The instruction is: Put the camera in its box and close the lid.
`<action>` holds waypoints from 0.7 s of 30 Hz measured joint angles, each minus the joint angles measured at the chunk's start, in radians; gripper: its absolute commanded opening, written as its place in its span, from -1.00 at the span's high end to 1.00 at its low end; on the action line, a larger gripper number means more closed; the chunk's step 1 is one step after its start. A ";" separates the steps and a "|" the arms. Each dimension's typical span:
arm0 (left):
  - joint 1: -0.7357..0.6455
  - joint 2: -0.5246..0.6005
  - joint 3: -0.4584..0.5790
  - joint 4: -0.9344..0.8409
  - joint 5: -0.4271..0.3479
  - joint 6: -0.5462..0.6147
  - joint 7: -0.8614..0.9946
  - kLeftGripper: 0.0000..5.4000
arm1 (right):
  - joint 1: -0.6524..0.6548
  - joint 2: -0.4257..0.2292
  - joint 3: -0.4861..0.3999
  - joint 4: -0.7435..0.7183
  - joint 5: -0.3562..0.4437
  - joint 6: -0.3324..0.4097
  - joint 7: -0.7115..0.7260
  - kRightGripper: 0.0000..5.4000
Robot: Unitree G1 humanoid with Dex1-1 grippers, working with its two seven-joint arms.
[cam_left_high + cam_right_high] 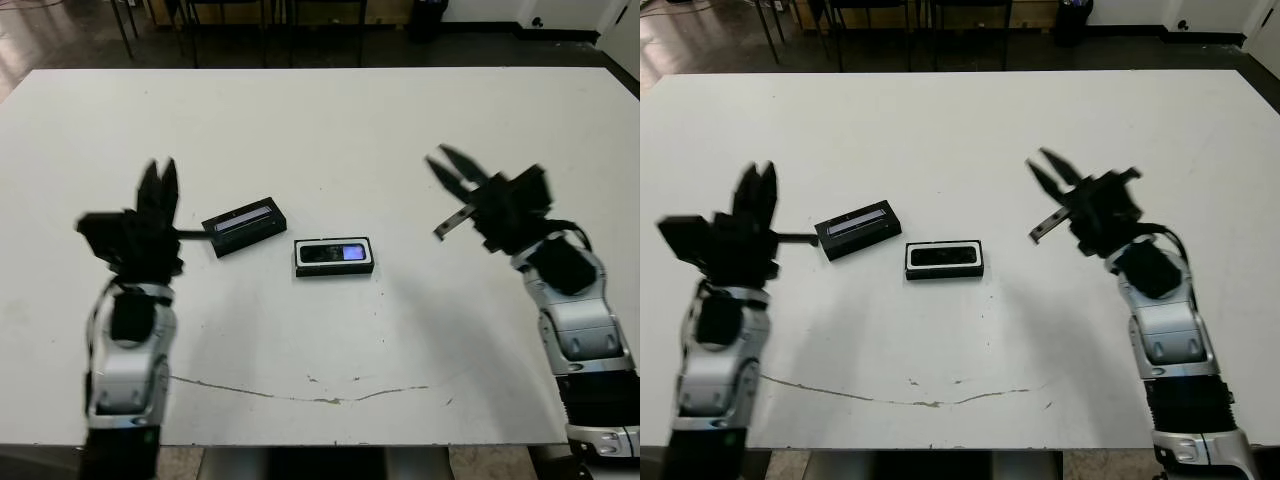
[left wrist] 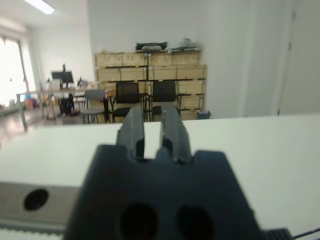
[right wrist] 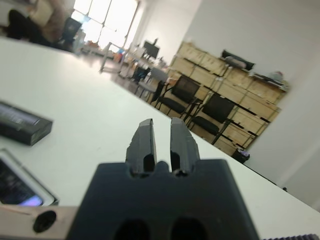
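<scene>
The box [image 1: 334,272], a small black tray with a white lining, rests at the table's middle. Inside it lies the camera [image 1: 335,252], bluish screen up. Just left of the box the lid [image 1: 245,226] lies flat on the table, pale strip up, apart from the box. My left gripper [image 1: 158,182] hovers left of the lid, fingers slightly apart and holding nothing. To the right of the box my right gripper [image 1: 443,162] is raised, also narrowly open with nothing in it. The right wrist view shows the lid [image 3: 22,125] and a corner of the box [image 3: 42,196].
The white table [image 1: 330,130] stretches wide on all sides. A thin dark crack line [image 1: 300,393] runs along the tabletop near its front edge. Chairs and stacked wooden crates stand beyond the far edge.
</scene>
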 measured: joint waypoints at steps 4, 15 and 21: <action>-0.059 0.181 0.008 -0.004 0.018 0.122 -0.121 0.91 | 0.004 -0.001 -0.023 -0.030 0.018 0.037 -0.001 1.00; -0.304 0.411 -0.123 0.271 -0.010 0.287 -0.557 -0.03 | 0.019 0.000 -0.020 -0.038 0.000 0.021 -0.015 1.00; -0.460 0.420 -0.207 0.533 -0.018 0.237 -0.778 -0.56 | 0.026 0.000 -0.017 -0.034 -0.007 0.023 -0.017 1.00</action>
